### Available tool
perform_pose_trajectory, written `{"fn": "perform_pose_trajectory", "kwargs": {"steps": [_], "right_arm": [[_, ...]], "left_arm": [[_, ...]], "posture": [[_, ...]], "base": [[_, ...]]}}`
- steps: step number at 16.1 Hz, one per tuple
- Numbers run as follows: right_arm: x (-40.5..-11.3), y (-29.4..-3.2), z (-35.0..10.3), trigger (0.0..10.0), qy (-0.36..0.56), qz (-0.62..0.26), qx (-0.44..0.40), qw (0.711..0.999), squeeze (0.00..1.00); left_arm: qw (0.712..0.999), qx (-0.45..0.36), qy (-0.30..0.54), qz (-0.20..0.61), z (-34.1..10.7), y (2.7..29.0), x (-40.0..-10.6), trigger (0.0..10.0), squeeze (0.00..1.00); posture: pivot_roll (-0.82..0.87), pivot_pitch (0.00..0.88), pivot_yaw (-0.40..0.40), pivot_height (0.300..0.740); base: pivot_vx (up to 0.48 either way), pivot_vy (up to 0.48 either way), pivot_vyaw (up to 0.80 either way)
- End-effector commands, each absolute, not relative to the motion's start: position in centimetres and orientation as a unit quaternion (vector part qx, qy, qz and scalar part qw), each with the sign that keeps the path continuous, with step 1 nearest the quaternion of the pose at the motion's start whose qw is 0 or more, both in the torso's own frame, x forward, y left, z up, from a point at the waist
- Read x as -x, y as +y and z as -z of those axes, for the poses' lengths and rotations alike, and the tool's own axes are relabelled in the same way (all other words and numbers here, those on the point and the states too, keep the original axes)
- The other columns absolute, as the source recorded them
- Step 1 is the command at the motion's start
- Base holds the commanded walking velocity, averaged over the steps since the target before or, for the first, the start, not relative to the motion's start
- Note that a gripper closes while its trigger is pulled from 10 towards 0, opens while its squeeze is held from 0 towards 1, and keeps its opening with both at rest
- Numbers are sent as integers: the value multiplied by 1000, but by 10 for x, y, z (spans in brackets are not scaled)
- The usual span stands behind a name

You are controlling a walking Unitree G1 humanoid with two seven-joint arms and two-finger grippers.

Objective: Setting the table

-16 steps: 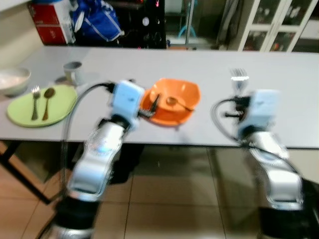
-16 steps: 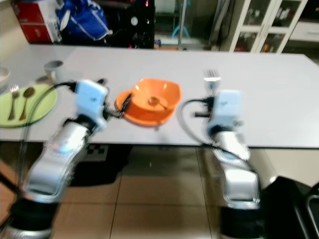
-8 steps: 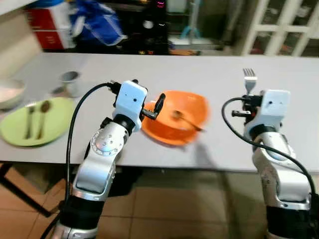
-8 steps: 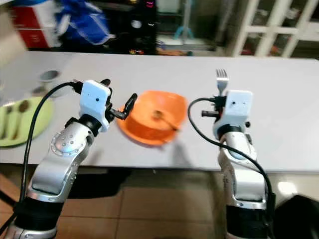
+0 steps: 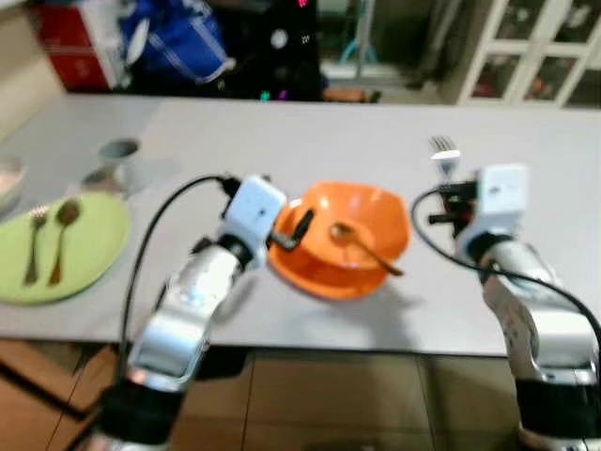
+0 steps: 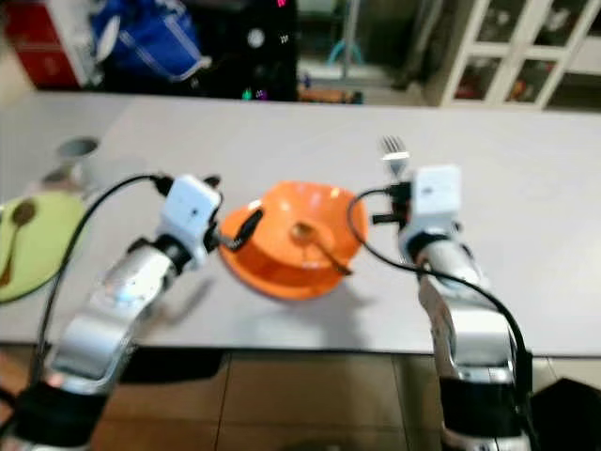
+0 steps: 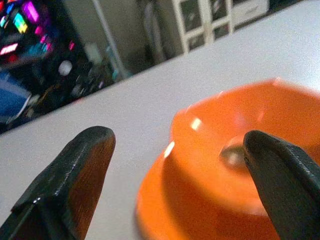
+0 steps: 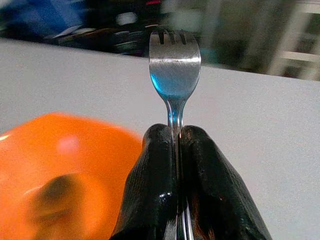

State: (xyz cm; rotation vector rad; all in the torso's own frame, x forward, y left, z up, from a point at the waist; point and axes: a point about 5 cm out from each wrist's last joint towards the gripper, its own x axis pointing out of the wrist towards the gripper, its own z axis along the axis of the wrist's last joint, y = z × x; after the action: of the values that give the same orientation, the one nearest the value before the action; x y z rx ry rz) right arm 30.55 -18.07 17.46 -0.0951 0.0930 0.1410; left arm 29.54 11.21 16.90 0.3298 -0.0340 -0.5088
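Note:
An orange bowl (image 5: pixel 331 268) with a spoon (image 5: pixel 362 247) lying in it sits near the front edge of the long grey table (image 5: pixel 310 141). My left gripper (image 7: pixel 175 139) is open at the bowl's left rim, its fingers (image 7: pixel 75 175) spread wide, the bowl (image 7: pixel 225 200) lying just beyond them. One black finger (image 5: pixel 300 228) shows over that rim. My right gripper (image 8: pixel 178 137) is shut on a metal fork (image 8: pixel 175 65), held about level with the tines (image 5: pixel 442 150) forward, just right of the bowl.
A green plate (image 5: pixel 89 254) carrying a fork and a spoon lies at the table's left end. Behind it stands a small grey cup (image 5: pixel 118 153), with a white bowl (image 5: pixel 7 178) at the far left edge. Dark furniture and white cabinets stand beyond the table.
The camera has shifted and the picture is blurred. The right gripper has moved closer to the bowl, and the fork stays held about level.

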Motion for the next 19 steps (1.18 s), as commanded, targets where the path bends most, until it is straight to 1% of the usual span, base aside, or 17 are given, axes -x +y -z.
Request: {"fn": "perform_pose_trajectory", "kwargs": {"steps": [1,4,8,9,11,14,16,19], "right_arm": [[-307,-179,-175,10000,60,-96,48,992,0],[-311,-181,-177,10000,87,-139,70,984,0],[-314,-172,-170,10000,132,-205,101,965,0],[-319,-168,-166,10000,150,-219,105,958,0],[-321,-166,-162,10000,168,-225,110,953,0],[-334,-167,-148,10000,209,-217,135,944,0],[-340,-172,-143,10000,232,-212,148,938,0],[-349,-176,-143,10000,252,-203,129,937,0]], "left_arm": [[951,-163,-16,261,-171,113,-292,10000,0],[943,-166,-5,288,-170,116,-289,10000,0],[932,-163,14,323,-166,113,-281,10000,0],[925,-164,24,341,-163,112,-277,10000,0],[921,-165,29,353,-161,112,-275,10000,0],[912,-158,39,377,-161,111,-269,10000,0],[912,-152,42,379,-161,111,-268,10000,0],[908,-149,47,389,-161,110,-267,10000,0]], "posture": [[-63,0,2,740],[-63,0,5,740],[-60,0,6,740],[-60,0,6,740],[-60,0,9,740],[-55,0,8,740],[-55,0,8,740],[-47,0,5,740]], "base": [[0,0,0],[0,0,0],[0,0,0],[0,0,0],[0,0,0],[0,0,0],[0,0,0],[0,0,0]]}}
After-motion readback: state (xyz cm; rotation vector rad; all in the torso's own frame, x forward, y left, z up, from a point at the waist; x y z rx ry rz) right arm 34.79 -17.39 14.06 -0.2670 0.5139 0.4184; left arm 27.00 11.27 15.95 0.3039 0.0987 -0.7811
